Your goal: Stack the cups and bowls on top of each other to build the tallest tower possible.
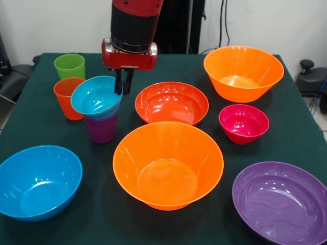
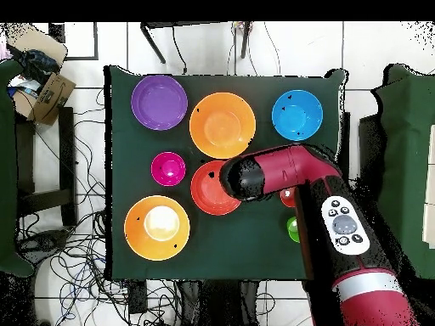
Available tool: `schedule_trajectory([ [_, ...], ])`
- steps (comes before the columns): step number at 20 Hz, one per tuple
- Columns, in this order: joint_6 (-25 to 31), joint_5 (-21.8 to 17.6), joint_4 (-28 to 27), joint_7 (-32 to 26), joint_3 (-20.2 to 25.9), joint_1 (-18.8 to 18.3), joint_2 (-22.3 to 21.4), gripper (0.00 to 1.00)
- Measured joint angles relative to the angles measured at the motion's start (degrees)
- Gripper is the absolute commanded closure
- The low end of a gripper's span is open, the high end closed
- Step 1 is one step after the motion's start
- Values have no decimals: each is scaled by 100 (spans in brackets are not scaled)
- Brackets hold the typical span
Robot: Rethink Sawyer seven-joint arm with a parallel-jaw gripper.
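Observation:
The small teal bowl [image 1: 94, 98] sits tilted on the purple cup [image 1: 101, 127] at the left of the front view. My gripper [image 1: 123, 91] comes down from above with its two fingers astride the bowl's right rim, shut on it. The orange cup [image 1: 65, 97] and green cup [image 1: 70, 65] stand just left and behind. In the overhead view the arm [image 2: 293, 174] hides the gripper, the teal bowl and the purple cup. Only edges of the orange cup [image 2: 287, 198] and green cup [image 2: 293, 228] show there.
On the dark green table [image 1: 189, 64] stand a shallow red-orange bowl [image 1: 171, 102], a small magenta bowl [image 1: 243, 122], two large orange bowls [image 1: 243, 71] [image 1: 167, 163], a large blue bowl [image 1: 38, 181] and a large purple bowl [image 1: 281, 201]. Cables and boxes lie on the floor around it.

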Motion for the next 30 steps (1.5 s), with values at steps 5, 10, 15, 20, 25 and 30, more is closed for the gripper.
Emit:
schedule_trajectory([
  [5, 1, -45, -106, 0, 0, -12, 108, 100],
  [10, 1, -46, -209, 0, 0, -13, 127, 100],
  [15, 1, -45, -320, 0, 1, -13, 180, 100],
  [20, 0, -46, -436, 0, 1, -14, 241, 100],
  [25, 1, -48, -490, 0, 0, -30, 297, 0],
  [30, 0, -46, -498, 0, 5, -44, 331, 0],
])
